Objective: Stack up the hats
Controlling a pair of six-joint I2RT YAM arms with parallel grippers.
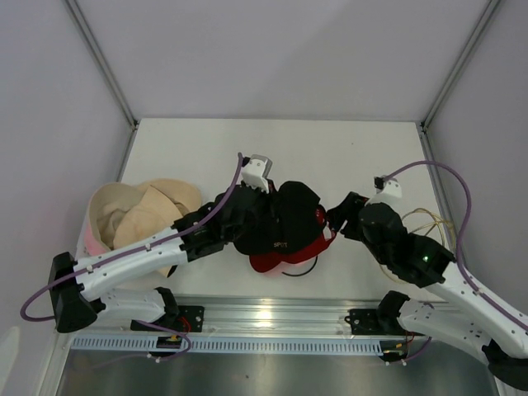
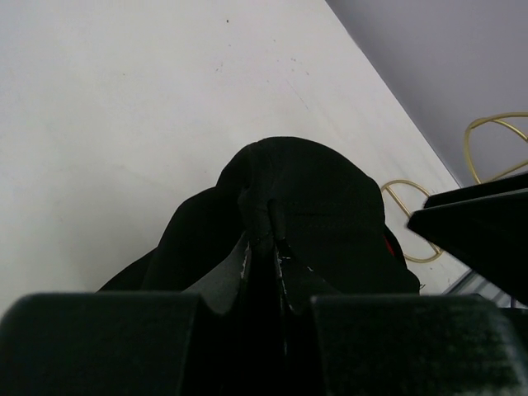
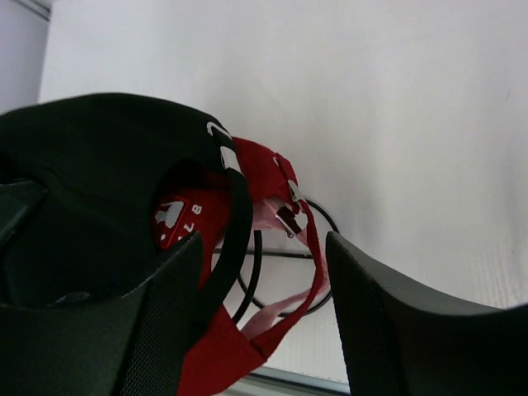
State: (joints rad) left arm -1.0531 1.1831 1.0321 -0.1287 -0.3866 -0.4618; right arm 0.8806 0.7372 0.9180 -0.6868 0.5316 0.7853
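A wide beige hat (image 1: 140, 213) lies crumpled at the table's left, and a pink hat's (image 1: 86, 239) edge shows under it. At the centre sits a black cap (image 1: 290, 213) with white lettering, stacked over a red cap. My left gripper (image 1: 252, 219) reaches in from the left and is shut on a fold of the black cap's crown (image 2: 305, 198). My right gripper (image 1: 334, 221) stands open at the caps' right edge. In the right wrist view the red strap (image 3: 307, 239) with its buckle hangs between the right gripper's (image 3: 260, 247) fingers, untouched.
A thin black wire hoop (image 3: 264, 272) lies under the caps near the front edge (image 1: 307, 268). Tan wire hoops (image 1: 429, 219) lie at the right, behind my right arm. The metal rail (image 1: 272, 318) runs along the near edge.
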